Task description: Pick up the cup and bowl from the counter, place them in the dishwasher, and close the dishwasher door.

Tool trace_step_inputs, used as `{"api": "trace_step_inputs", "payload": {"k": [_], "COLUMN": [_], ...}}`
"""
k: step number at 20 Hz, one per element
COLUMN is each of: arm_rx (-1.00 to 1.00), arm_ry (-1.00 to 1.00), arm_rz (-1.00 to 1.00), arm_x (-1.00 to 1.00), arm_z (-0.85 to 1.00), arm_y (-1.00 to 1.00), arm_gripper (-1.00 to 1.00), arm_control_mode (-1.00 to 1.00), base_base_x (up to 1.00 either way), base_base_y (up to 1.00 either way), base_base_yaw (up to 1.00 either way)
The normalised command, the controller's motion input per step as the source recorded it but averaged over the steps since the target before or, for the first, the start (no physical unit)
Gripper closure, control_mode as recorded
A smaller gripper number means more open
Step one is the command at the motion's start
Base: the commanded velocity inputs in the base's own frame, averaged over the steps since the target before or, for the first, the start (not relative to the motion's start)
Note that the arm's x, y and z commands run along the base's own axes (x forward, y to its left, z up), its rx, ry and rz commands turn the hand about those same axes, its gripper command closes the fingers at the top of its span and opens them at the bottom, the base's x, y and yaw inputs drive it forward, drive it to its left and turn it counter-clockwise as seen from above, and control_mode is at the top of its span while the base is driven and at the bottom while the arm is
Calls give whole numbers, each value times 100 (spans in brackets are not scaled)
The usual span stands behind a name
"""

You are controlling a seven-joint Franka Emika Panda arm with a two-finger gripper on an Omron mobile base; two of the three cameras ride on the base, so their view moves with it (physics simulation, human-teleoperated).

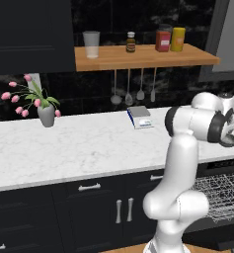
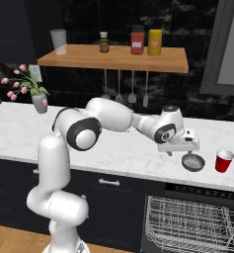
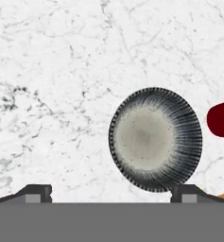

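From the left base view, the arm reaches off to the right over the white marble worktop (image 1: 79, 143), and below its elbow the dishwasher (image 1: 222, 197) stands open with its grey wire rack showing; a small scale (image 1: 140, 117) and a vase of pink flowers (image 1: 43, 106) sit well away from the work, and a wooden shelf (image 1: 143, 57) with a glass and jars hangs above. From the right base view, the claw (image 2: 183, 148) hovers just above and slightly left of the bowl (image 2: 193, 161), which sits near the front edge of the worktop with the red cup (image 2: 223, 160) just beside it on the right, apart from it; the dishwasher rack (image 2: 187, 225) lies directly beneath. In the hand view, the claw's fingers (image 3: 38, 194) are spread wide, holding nothing, and the bowl (image 3: 155, 138) lies off to the right of centre, with one fingertip almost under its rim and the cup (image 3: 221, 118) at the right edge. The step in hand looks like the reach for the bowl. To do it well, the claw should probably shift so that one finger drops inside the rim and the other outside, then pinch the wall. The cup stands close, so a careless sideways move could knock it over.
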Motion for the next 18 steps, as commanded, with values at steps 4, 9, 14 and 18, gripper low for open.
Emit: {"api": "trace_step_inputs", "payload": {"k": [4, 9, 14, 18], "arm_rx": [0, 0, 0, 0], "arm_ry": [5, 5, 7, 7], "arm_rz": [0, 3, 1, 0], "arm_x": [28, 53, 26, 1], "arm_z": [-35, -29, -27, -34], "arm_y": [-13, -17, -33, -29], "arm_gripper": [-100, -100, -100, -100], "arm_control_mode": [-100, -100, -100, -100], "base_base_x": [0, 0, 0, 0], "base_base_y": [0, 0, 0, 0], "base_base_yaw": [0, 0, 0, 0]}}
